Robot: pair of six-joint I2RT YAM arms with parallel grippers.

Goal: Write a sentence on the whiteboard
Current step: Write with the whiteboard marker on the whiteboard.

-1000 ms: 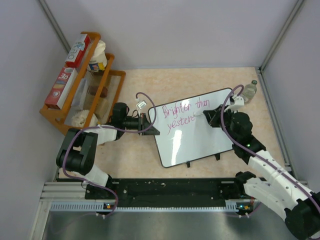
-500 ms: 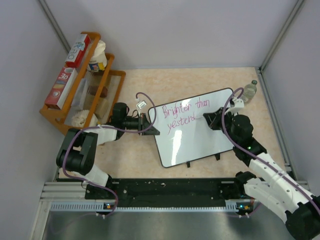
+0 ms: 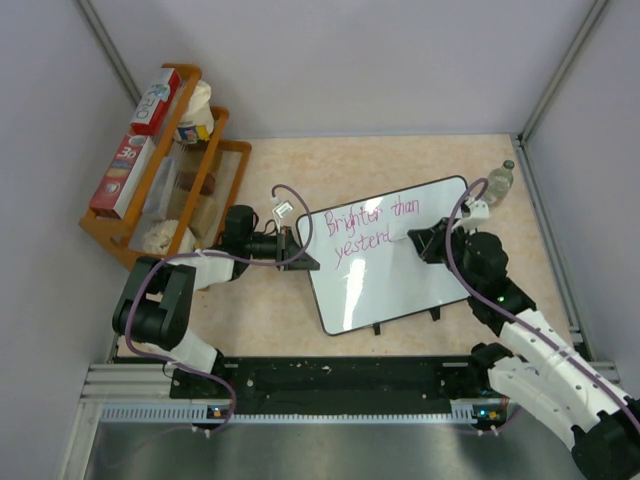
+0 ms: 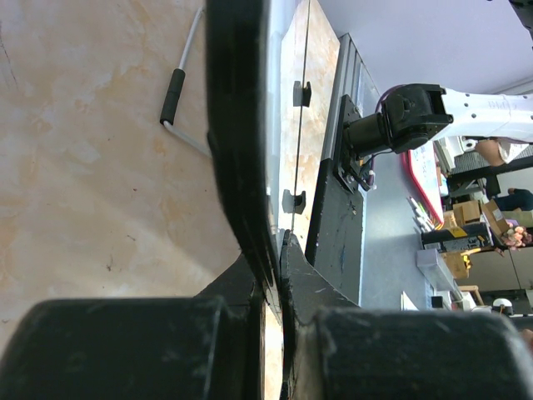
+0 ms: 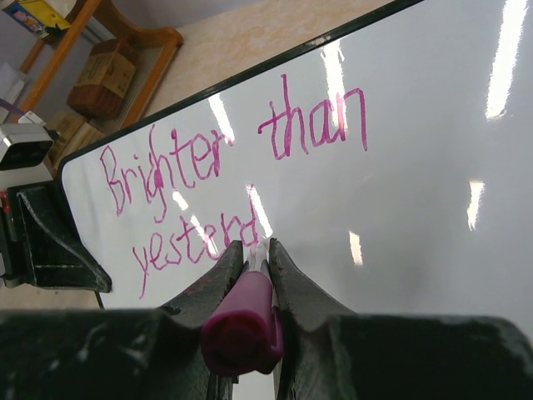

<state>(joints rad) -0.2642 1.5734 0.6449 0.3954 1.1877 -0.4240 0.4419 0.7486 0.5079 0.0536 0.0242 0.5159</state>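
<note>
Two arms share this job. The jaws of the right gripper [image 5: 256,247] are clamped on a fat pink-magenta marker [image 5: 241,321], aimed just past "yesterd" on the large glossy white whiteboard [image 3: 400,285] propped up on the beige bench [image 3: 400,165]. The pink handwritten sentence [image 5: 158,171] is unfinished. The left gripper [image 3: 300,246] is shut on the board's black-framed left edge, probably to stop it sliding. The marker's tip sticks out past the jaws. The contents of the far wooden rack [image 3: 236,150] include red-and-white boxes.
</note>
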